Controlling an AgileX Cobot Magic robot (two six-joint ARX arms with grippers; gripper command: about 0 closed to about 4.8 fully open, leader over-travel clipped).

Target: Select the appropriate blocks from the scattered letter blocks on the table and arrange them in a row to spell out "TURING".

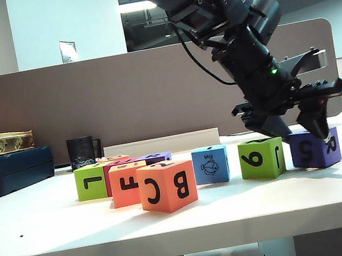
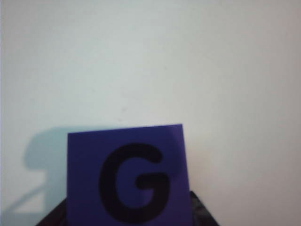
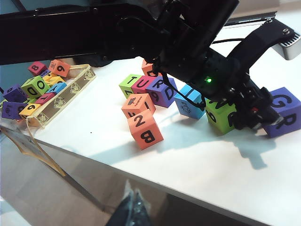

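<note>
On the white worktop [image 1: 43,228], going left to right, sit the green, pink, blue and second green blocks [image 1: 262,158]. My left end effector [image 1: 298,128] is spread around the purple G block [image 1: 314,148]. My right end effector is out of sight.

We see matt foam blocks, e.g. the purple block [image 2: 126,174] with smooth flat faces and black printed letters. The table [image 1: 174,223] looks smooth, white, slightly satin. The left gripper [image 1: 295,125] looks like black hard plastic, faintly glossy.
</note>
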